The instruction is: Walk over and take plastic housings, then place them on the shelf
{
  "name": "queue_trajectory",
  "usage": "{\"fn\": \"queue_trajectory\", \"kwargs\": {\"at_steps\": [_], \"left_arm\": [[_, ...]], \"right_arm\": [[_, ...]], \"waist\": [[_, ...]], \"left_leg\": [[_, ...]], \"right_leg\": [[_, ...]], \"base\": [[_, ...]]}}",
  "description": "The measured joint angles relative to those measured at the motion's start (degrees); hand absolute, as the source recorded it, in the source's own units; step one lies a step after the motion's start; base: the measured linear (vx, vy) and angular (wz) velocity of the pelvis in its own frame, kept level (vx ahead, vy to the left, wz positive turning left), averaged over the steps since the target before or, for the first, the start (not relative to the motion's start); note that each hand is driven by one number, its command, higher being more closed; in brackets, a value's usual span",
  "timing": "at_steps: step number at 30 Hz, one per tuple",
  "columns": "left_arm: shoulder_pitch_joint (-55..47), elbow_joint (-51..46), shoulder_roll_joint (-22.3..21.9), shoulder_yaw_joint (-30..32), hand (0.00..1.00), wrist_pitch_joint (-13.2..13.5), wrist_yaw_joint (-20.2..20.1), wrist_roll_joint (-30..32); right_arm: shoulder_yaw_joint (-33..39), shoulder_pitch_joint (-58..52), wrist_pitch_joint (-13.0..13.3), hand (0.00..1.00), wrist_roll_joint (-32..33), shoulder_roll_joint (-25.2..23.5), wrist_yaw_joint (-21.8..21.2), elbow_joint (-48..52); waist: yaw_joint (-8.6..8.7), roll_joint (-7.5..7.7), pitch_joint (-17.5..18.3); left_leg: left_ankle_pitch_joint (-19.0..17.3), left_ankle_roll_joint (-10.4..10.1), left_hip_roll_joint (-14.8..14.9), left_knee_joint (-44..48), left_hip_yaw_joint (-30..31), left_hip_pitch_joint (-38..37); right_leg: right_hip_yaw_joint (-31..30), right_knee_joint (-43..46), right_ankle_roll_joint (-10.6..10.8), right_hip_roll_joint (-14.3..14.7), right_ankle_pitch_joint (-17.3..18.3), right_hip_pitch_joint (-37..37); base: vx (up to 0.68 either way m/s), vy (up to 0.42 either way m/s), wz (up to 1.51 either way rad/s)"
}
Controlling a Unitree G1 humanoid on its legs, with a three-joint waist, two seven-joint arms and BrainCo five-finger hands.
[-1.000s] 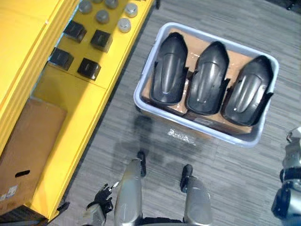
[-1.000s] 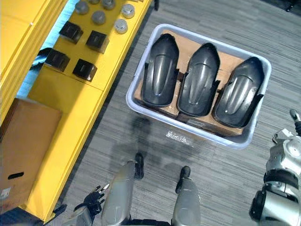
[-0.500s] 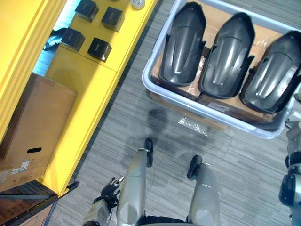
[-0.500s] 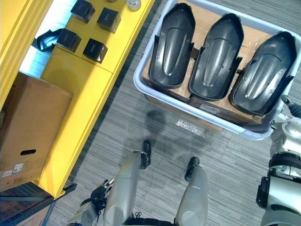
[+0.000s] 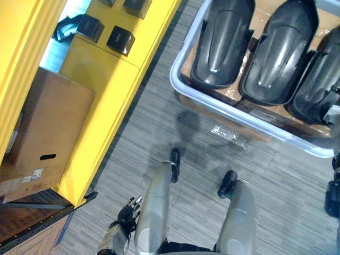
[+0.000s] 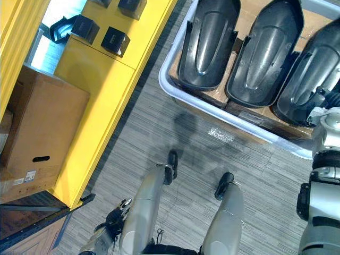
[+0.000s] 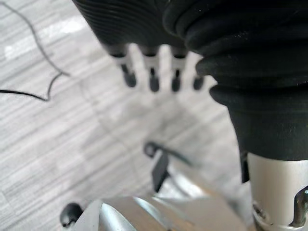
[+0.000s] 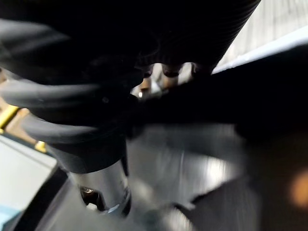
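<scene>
- 3 black plastic housings [image 5: 220, 42] sit side by side in a pale tub [image 5: 176, 66] on the grey floor [image 5: 154, 122], in front of the robot.
- right hand [image 6: 325, 100] is at the near end of the rightmost housing [image 5: 319, 79]; touching or just over it, can't tell.
- right hand grip: can't tell (wrist view too dark).
- left hand [image 5: 126, 215] hangs low at the robot's left side, well apart from the tub. Its fingers [image 7: 153, 77] are straight, holding nothing.
- tub has a cardboard liner [image 5: 260, 11] under the housings.
- yellow shelf [image 5: 101, 79] on the left w/ small black boxes [image 5: 121, 40] on one level and a brown cardboard box [image 5: 53, 127] lower down.
</scene>
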State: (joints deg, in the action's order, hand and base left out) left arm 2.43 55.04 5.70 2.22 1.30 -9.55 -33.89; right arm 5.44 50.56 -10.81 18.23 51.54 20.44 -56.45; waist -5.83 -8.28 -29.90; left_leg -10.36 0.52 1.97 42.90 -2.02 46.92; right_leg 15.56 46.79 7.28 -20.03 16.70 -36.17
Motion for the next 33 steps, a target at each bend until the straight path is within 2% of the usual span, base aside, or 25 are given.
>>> {"fn": "queue_trajectory", "kwargs": {"at_steps": [3, 8, 14, 16, 19, 22, 24, 25, 28, 30, 33], "left_arm": [[0.01, 0.01, -0.29, 0.04, 0.0, 0.42, -0.27, -0.05], [0.0, 0.02, -0.54, 0.0, 0.0, 1.66, -0.56, -0.07], [0.0, -0.46, -0.5, -0.14, 0.0, 2.11, -0.54, 0.01], [0.0, -0.48, -0.5, -0.22, 0.0, 2.71, -0.26, 0.2], [-0.26, -0.68, -0.38, -1.2, 0.0, 5.17, 1.19, 1.23], [-0.29, -3.5, -0.47, -2.36, 0.0, 8.44, 4.25, 1.18], [-0.21, -6.15, -0.28, -3.22, 0.0, 9.05, 5.48, 0.95], [-0.07, -9.62, -0.21, -3.69, 0.0, 9.21, 7.24, 0.54], [-0.08, -15.85, 0.54, -3.66, 0.0, 9.68, 9.92, 0.46], [-0.33, -23.29, 2.63, -3.5, 0.0, 9.75, 11.69, 0.43], [-0.79, -33.67, 5.7, -3.23, 0.0, 9.21, 12.06, 0.85]], "right_arm": [[-1.02, 0.78, -3.09, 1.0, 0.03, 0.56, 1.89, -1.56], [-1.05, 1.07, -6.0, 1.0, -0.05, 0.56, 2.42, -1.81], [-0.39, 0.69, -9.46, 1.0, -3.41, 0.29, 3.28, -3.41], [-0.13, 0.29, -9.46, 1.0, -4.18, -0.2, 3.37, -4.09], [0.36, -2.22, -9.01, 1.0, -6.0, -2.54, 4.41, -4.7], [0.35, -5.27, -6.34, 1.0, -7.9, -5.51, 6.8, -4.9], [0.45, -6.55, -5.3, 1.0, -9.1, -6.92, 7.54, -4.61], [0.75, -7.98, -4.39, 1.0, -11.24, -8.15, 8.69, -3.36], [1.86, -10.13, -3.05, 1.0, -14.14, -8.94, 9.88, 1.16], [2.39, -11.86, -3.02, 1.0, -14.89, -9.02, 11.43, 5.06], [4.27, -12.23, -3.15, 1.0, -16.86, -9.08, 13.64, 7.0]], "waist": [[-0.3, 0.0, 0.0], [-0.58, 0.0, 0.01], [-1.43, 0.17, 0.46], [-1.63, 0.21, 0.83], [-1.57, 0.41, 2.41], [-1.38, 0.71, 2.94], [-1.32, 1.26, 3.18], [-1.08, 2.17, 3.46], [-0.8, 3.33, 3.54], [-0.02, 5.27, 3.5], [0.5, 7.59, 3.72]], "left_leg": [[0.08, -0.13, 0.19, 0.82, 0.26, 0.17], [0.39, -0.59, 0.64, 0.82, 0.24, 0.2], [0.78, -0.71, 1.18, 0.83, 0.34, -0.01], [0.83, -0.65, 1.33, 0.77, 0.2, -0.6], [0.85, -0.59, 1.51, 0.25, -0.03, -2.16], [0.84, -0.6, 2.06, -0.67, -0.12, -4.67], [0.84, -0.6, 2.47, -1.37, -0.32, -5.85], [1.17, -0.77, 2.63, -2.58, -0.63, -7.23], [1.6, -1.13, 3.37, -4.94, -1.04, -10.36], [2.69, -1.43, 3.34, -8.68, -1.23, -14.14], [3.45, -1.94, 3.4, -12.49, -1.63, -19.12]], "right_leg": [[0.24, 1.57, -0.39, -0.14, 0.73, -0.18], [0.38, 2.29, -0.84, 0.0, 1.0, -0.46], [1.62, 2.15, -0.91, 0.25, 1.03, 0.54], [1.73, 1.99, -0.91, 0.23, 1.03, 1.29], [2.18, 1.07, -0.9, 0.33, 1.03, 3.2], [2.99, -0.65, -0.84, 0.91, 0.94, 6.35], [3.33, -1.57, -0.81, 1.29, 0.89, 7.59], [3.5, -2.64, -0.82, 1.47, 0.71, 8.79], [3.93, -5.93, -0.82, 2.69, -0.45, 12.07], [4.62, -9.67, -0.8, 3.31, -1.66, 15.81], [4.86, -14.38, -0.63, 4.44, -2.98, 20.71]], "base": [[-0.05, -0.041, 0.07], [-0.03, -0.029, -0.01], [-0.01, -0.025, 0.05], [0.0, -0.013, 0.02], [0.0, 0.0, 0.0], [0.0, -0.006, 0.01], [-0.02, -0.033, -0.03], [0.0, -0.045, -0.01], [0.02, -0.031, -0.08], [0.05, -0.03, 0.01], [0.1, -0.042, -0.06]]}}
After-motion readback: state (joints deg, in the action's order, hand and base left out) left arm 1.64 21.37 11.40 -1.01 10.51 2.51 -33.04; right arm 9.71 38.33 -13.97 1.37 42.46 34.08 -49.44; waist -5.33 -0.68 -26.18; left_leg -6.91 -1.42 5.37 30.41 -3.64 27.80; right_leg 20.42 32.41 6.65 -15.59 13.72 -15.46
